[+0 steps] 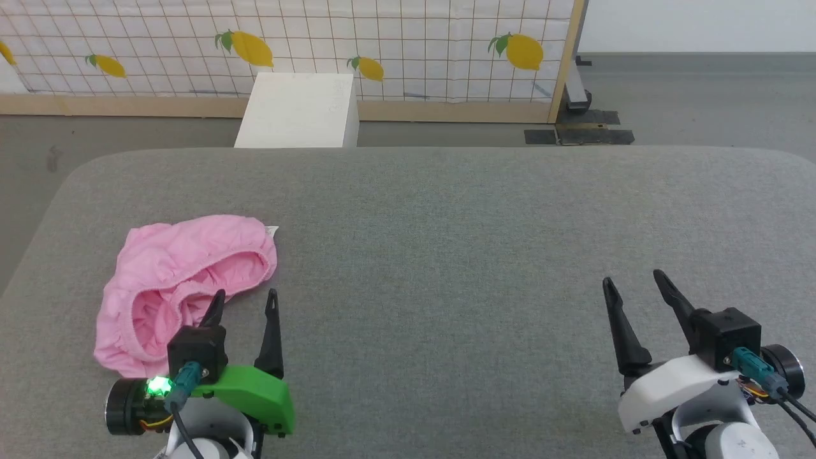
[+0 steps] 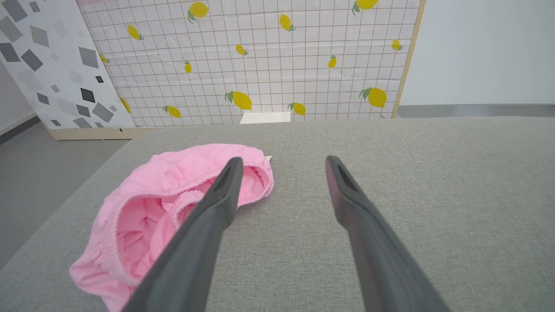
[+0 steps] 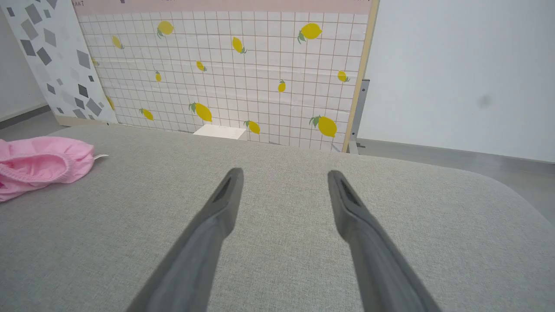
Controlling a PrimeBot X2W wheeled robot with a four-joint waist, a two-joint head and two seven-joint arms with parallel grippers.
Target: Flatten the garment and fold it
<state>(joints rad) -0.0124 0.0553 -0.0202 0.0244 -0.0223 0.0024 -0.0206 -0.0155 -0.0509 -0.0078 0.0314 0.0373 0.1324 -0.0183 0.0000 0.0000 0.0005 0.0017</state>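
Note:
The pink shorts (image 1: 178,280) lie crumpled on the left part of the grey cushioned surface (image 1: 446,242), waistband gaping toward me, a small white label (image 1: 272,230) at their far right edge. My left gripper (image 1: 245,301) is open just at the shorts' near right edge, its left finger over the fabric. The left wrist view shows the shorts (image 2: 173,203) partly behind the left finger, with the gripper (image 2: 282,162) holding nothing. My right gripper (image 1: 631,280) is open over bare surface far to the right. From the right wrist the shorts (image 3: 39,164) sit at far left, away from the gripper (image 3: 284,175).
A white box (image 1: 299,111) stands on the floor beyond the surface's far edge. A lemon-patterned grid panel (image 1: 287,44) with a wooden frame backs the scene. The surface's rounded left edge (image 1: 38,223) runs close to the shorts. Bare grey fabric spreads between the two grippers.

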